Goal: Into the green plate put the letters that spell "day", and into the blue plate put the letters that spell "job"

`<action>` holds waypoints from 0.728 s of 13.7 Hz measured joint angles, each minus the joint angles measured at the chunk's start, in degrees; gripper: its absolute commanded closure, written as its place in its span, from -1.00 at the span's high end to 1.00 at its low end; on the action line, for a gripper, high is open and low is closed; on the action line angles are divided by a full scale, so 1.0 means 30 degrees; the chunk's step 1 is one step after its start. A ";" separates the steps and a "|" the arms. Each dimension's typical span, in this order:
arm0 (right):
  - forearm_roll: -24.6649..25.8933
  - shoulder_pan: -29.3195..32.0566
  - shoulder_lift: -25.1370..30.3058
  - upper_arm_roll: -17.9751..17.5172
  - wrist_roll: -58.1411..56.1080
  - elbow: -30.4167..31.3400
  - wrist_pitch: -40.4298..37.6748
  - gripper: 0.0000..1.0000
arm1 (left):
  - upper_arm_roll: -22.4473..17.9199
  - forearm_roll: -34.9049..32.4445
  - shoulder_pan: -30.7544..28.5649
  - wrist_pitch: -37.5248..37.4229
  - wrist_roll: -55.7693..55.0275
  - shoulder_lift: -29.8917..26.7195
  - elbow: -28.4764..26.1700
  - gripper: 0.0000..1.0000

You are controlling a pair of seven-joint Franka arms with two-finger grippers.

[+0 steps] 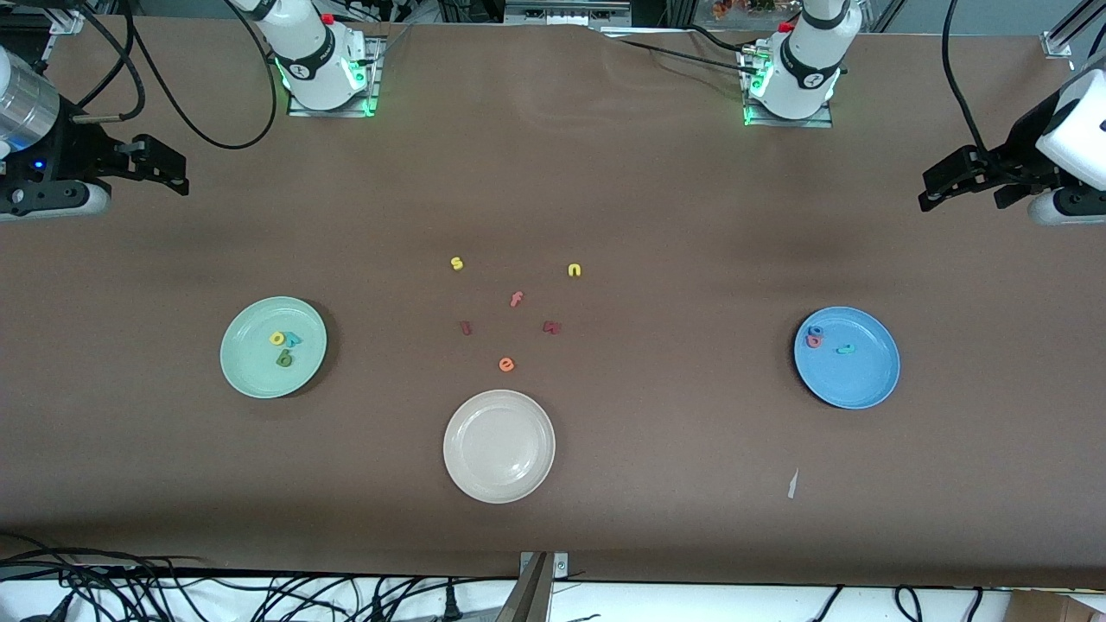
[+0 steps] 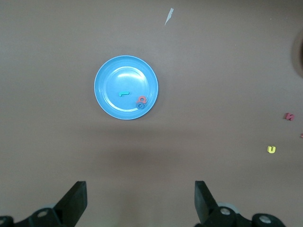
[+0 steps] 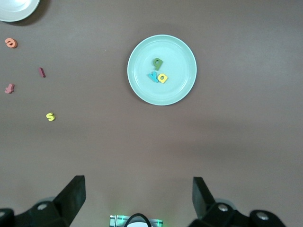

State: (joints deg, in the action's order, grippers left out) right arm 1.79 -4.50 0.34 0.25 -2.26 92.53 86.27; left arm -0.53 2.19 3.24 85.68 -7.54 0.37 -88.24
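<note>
I see both arms waiting, raised at the ends of the worktop (image 1: 605, 173). The left gripper (image 2: 140, 201) hangs with its fingers (image 2: 75, 201) spread wide apart and empty; the blue plate (image 2: 106, 101) lies on the worktop out ahead of those fingers, well apart from them. In that plate I see the teal j (image 2: 123, 93) lying alone, with the coral-red b (image 2: 141, 100) and the blue o (image 2: 140, 106) touching each other near the rim. The right gripper (image 3: 138, 201) is likewise empty, fingers (image 3: 73, 196) wide apart, and the green plate (image 3: 182, 87) sits ahead of them, well clear. The yellow a (image 3: 163, 77), the teal y (image 3: 153, 76) and the dark green d (image 3: 157, 62) are clustered near that plate's middle, a and y touching. Between the two plates, left loose on the worktop, are a yellow s (image 1: 457, 263), a yellow n (image 1: 575, 270), an orange f (image 1: 516, 299), an orange e (image 1: 506, 364) and two dark red letters (image 1: 552, 327). A cream-white plate (image 1: 467, 475) lies nearer the front camera than these.
</note>
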 measured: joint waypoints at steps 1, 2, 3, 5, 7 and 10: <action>0.0000 0.0000 -0.0011 0.0037 0.0000 0.0000 0.0003 1.00 | -0.0003 0.0000 -0.0002 -0.0001 0.0000 0.0001 0.0002 1.00; 0.0000 0.0001 -0.0011 0.0100 0.0000 0.0000 0.0005 1.00 | -0.0002 0.0000 0.0000 -0.0002 0.0000 0.0001 0.0003 1.00; 0.0000 0.0001 -0.0013 0.0169 0.0000 0.0000 0.0006 1.00 | -0.0003 0.0000 -0.0001 -0.0003 0.0000 0.0002 0.0003 1.00; 0.0000 0.0001 -0.0027 0.0231 -0.0001 0.0003 0.0006 1.00 | -0.0002 0.0000 -0.0001 -0.0010 0.0000 0.0002 0.0004 1.00; 0.0000 0.0001 -0.0037 0.0268 -0.0001 0.0005 0.0006 1.00 | -0.0004 0.0000 -0.0002 -0.0084 0.0000 0.0010 0.0004 1.00; 0.0000 0.0001 -0.0041 0.0300 -0.0001 0.0005 0.0006 1.00 | -0.0013 0.0000 -0.0035 -0.0188 0.0000 0.0030 0.0004 1.00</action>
